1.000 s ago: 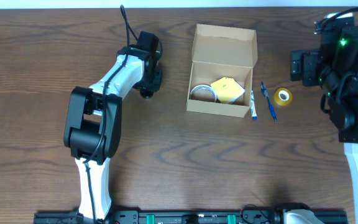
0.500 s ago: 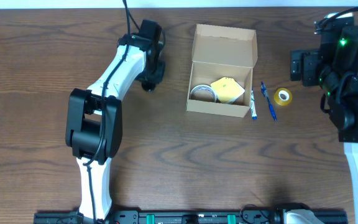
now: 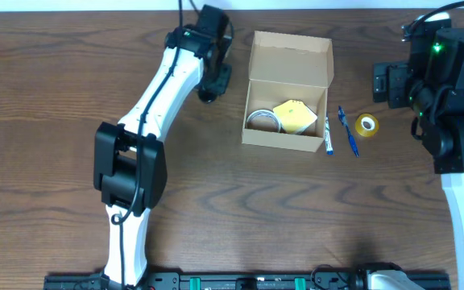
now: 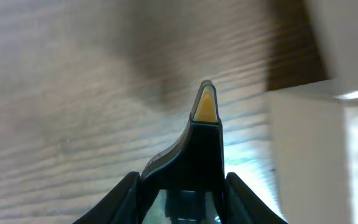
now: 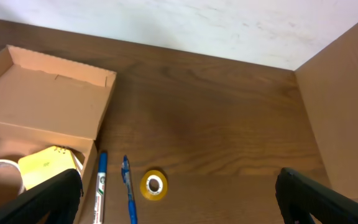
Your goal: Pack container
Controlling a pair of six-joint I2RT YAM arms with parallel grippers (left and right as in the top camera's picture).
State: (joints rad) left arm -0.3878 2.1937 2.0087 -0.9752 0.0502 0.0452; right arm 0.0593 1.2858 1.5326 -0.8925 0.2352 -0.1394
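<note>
Container [image 3: 290, 58] right of left pincer [image 3: 209, 93], grip state unclear; right pincer [image 5: 179, 196] wide apart

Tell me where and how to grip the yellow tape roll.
Pinch the yellow tape roll across its outer rim, straight down from above: it lies flat, hole up, clear of the blue pen, so both sides look free.

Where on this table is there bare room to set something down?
The wide wood in front of the box, between the left arm and right arm, is bare; so is everything left of the left arm. Crowded: the strip right of the box, with marker, pen and yellow tape roll.
</note>
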